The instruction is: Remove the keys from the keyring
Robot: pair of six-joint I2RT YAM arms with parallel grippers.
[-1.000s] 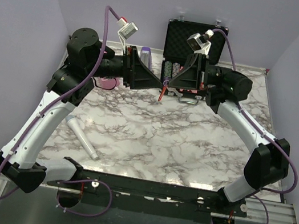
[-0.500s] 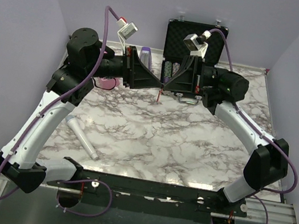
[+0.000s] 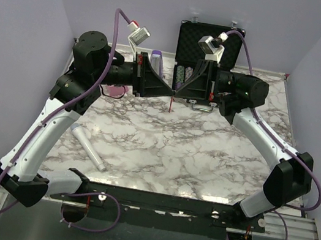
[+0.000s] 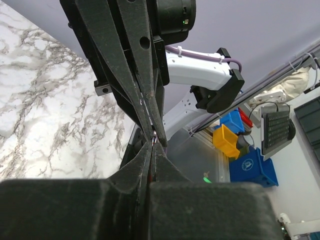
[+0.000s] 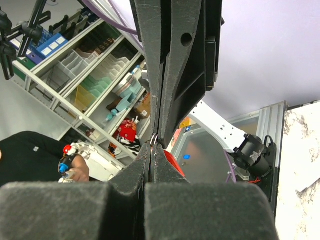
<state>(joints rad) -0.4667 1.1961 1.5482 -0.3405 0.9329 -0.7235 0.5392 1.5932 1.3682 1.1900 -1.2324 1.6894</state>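
Note:
My left gripper [image 3: 169, 90] and right gripper [image 3: 178, 91] meet tip to tip high above the far middle of the marble table. Both are shut. The red keyring tag [image 3: 171, 102] hangs straight down from where they meet. In the left wrist view my fingertips [image 4: 151, 143] are pressed together, with a red sliver in the gap and a glint of the thin metal ring [image 4: 155, 138] at the tips. In the right wrist view my gripper [image 5: 152, 145] pinches a small silvery piece, the keys [image 5: 154, 137], with the red tag [image 5: 173, 163] just beside one finger.
An open black case [image 3: 210, 42] stands at the far edge with poker chip stacks [image 3: 186, 75] inside it. A pink card block [image 3: 115, 89] lies under the left arm. A white tube [image 3: 88, 148] lies near left on the table [image 3: 191, 156].
The right gripper has shifted slightly left, so both grippers now meet level. The red tag swung from tilted to hanging straight. The left arm barely moved.

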